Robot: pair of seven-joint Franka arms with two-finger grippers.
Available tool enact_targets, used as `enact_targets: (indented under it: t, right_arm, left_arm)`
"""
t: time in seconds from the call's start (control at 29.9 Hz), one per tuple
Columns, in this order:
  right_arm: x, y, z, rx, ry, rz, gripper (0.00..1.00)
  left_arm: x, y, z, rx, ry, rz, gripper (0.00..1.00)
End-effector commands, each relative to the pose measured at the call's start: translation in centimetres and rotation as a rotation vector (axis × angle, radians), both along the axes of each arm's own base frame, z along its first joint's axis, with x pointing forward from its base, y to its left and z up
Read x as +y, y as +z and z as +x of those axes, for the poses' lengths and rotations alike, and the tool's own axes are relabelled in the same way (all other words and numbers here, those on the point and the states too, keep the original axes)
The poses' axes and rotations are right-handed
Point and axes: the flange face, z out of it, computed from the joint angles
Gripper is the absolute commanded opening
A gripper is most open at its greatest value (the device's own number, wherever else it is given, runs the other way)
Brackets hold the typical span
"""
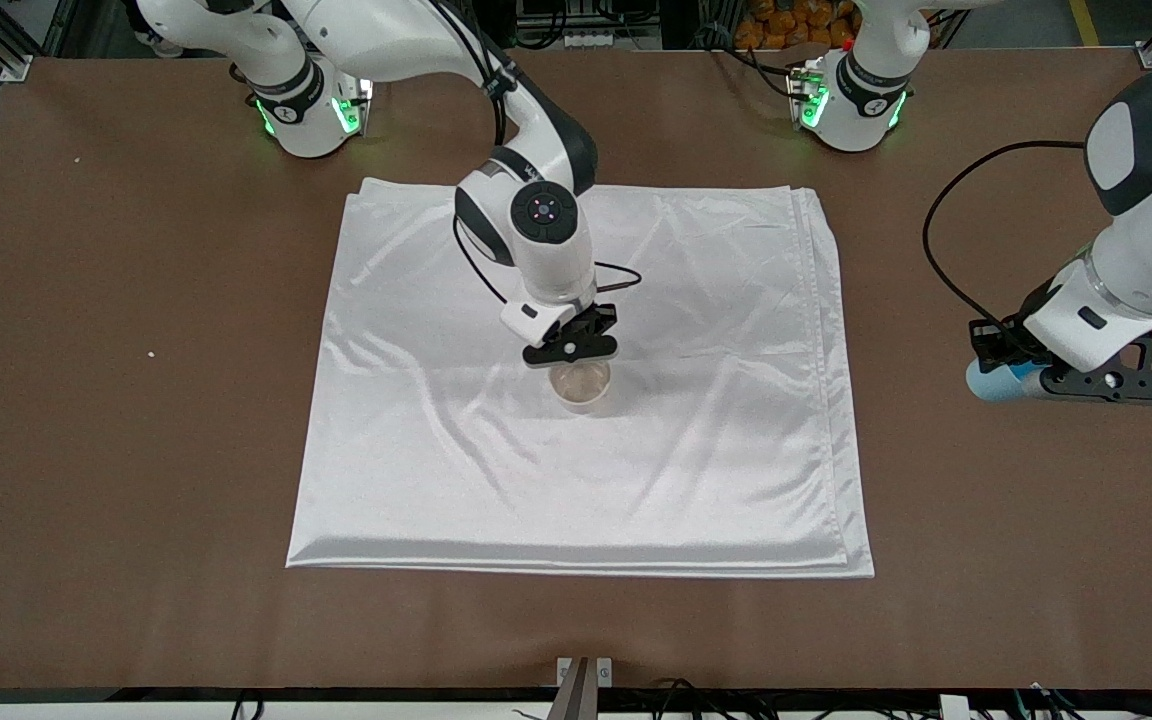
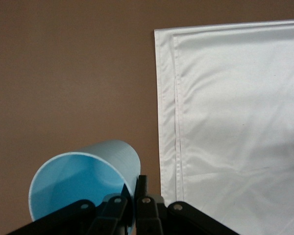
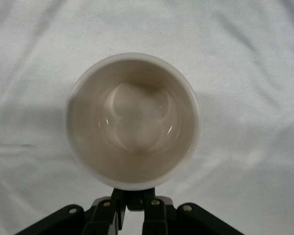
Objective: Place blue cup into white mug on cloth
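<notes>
Carrying step, I judge: my left gripper (image 1: 998, 378) is clamped on the wall of the small light-blue plastic cup (image 1: 996, 381), above bare table off the shiny white folded cloth (image 1: 736, 470). My right gripper (image 1: 572, 352) pinches the off-white ceramic mug (image 1: 581, 386), upright mid-cloth. Next, I bring cup over mug, mouth up, and lower.

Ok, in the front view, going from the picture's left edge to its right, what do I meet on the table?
Shiny white satin cloth → off-white ceramic mug pinched by the right hand → light-blue plastic cup in the left hand, over bare brown table.
</notes>
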Motion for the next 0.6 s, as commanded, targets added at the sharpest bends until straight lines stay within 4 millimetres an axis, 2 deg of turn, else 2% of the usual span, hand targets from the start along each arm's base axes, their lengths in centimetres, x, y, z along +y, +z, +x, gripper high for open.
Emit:
enact_targets:
  t: [0.0, 0.3, 0.57]
  right_arm:
    - [2.0, 0.6, -1.0, -0.002, 0.009, 0.005, 0.00]
    - [3.1, -1.1, -2.3, 0.008, 0.018, -0.014, 0.00]
    - [4.2, -1.9, -2.1, -0.011, 0.036, -0.016, 0.00]
  left_arm:
    - [-0.1, 0.4, -0.3, 0.004, -0.015, 0.024, 0.00]
    - [-1.7, 0.2, -0.4, 0.007, -0.028, 0.020, 0.00]
    - [-4.8, -0.6, -0.6, 0.021, -0.049, 0.011, 0.00]
